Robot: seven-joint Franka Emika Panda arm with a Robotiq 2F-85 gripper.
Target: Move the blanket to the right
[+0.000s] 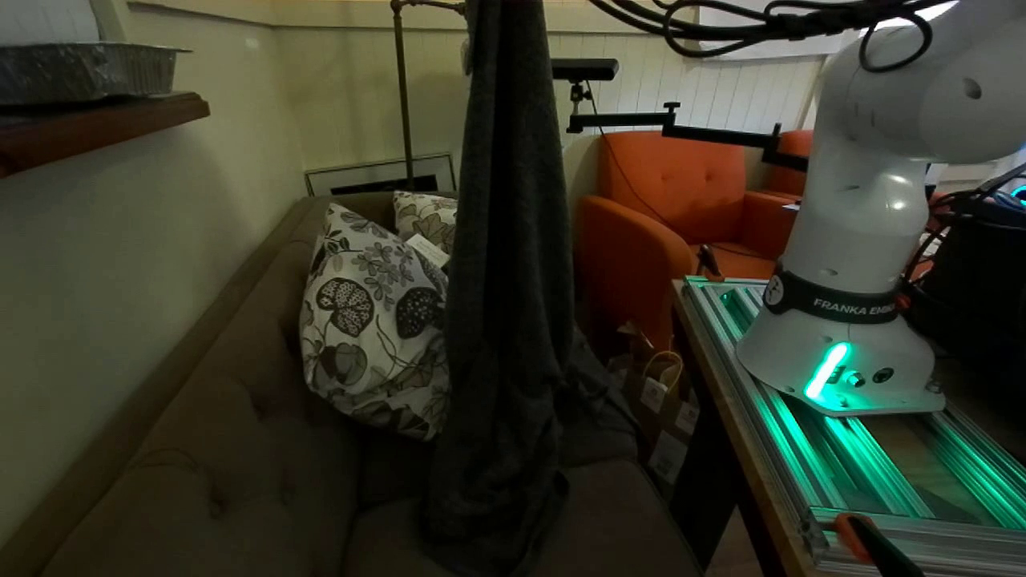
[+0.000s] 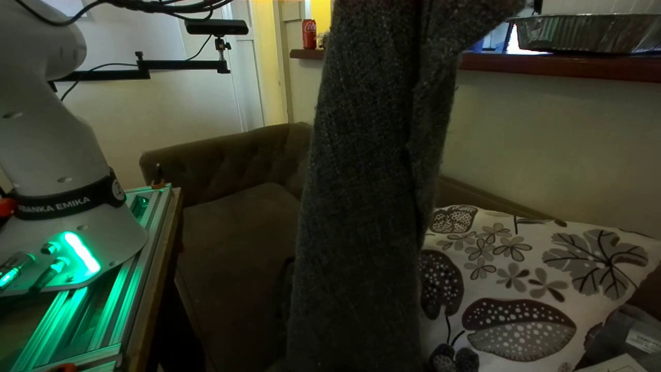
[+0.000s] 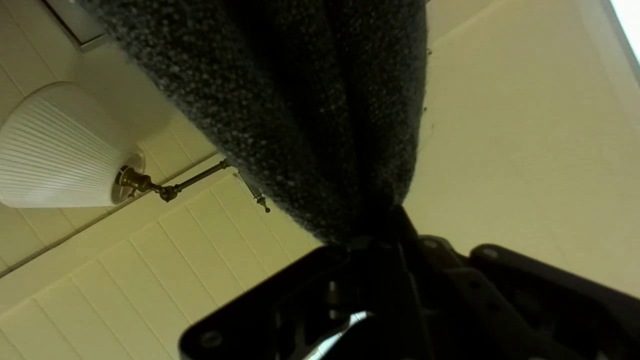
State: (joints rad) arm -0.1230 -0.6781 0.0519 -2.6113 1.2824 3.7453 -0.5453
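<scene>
The blanket is dark grey and hangs as a long, tall, folded column in both exterior views [image 1: 513,264] [image 2: 366,196]. Its top runs out of the upper edge of both. In an exterior view its lower end lies bunched on the sofa seat [image 1: 617,521]. In the wrist view the blanket [image 3: 300,110] narrows to a pinched point at my gripper [image 3: 377,230]. The gripper is shut on the blanket there. The fingertips are dark and partly hidden by the cloth. The gripper is out of view in both exterior views.
Patterned cushions [image 1: 377,320] [image 2: 516,279] lie on the sofa beside the blanket. A wall shelf [image 1: 104,128] holds a foil tray [image 1: 88,72]. The robot's table [image 1: 721,417], an orange armchair [image 1: 641,208] and paper bags [image 1: 661,401] stand nearby. A lamp [image 3: 65,150] shows in the wrist view.
</scene>
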